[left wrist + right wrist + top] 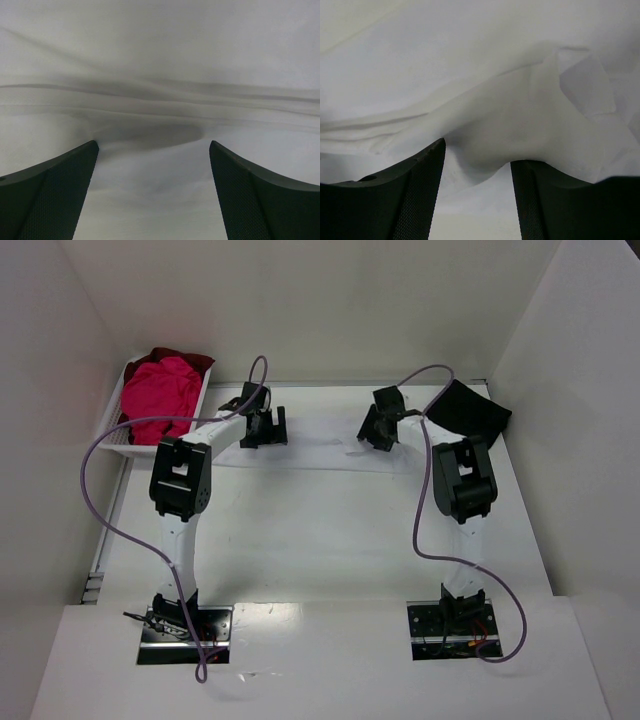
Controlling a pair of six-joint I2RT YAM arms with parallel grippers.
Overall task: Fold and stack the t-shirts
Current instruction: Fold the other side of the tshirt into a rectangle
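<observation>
Early, nothing stacked | white t-shirt (320, 447) flat on far tabletop (320, 540) | black t-shirt (470, 410) far right | pink t-shirt (160, 398), dark red t-shirt (188, 358) in basket (113, 440) | left pincer (154, 143) spread wide | right pincer (477, 152) round white fold, cannot tell if pinching

Both arms reach forward over the worktop, elbows raised. The left claw (266, 432) gapes wide; the right claw (378, 436) stands narrower, jaws partly apart.
</observation>
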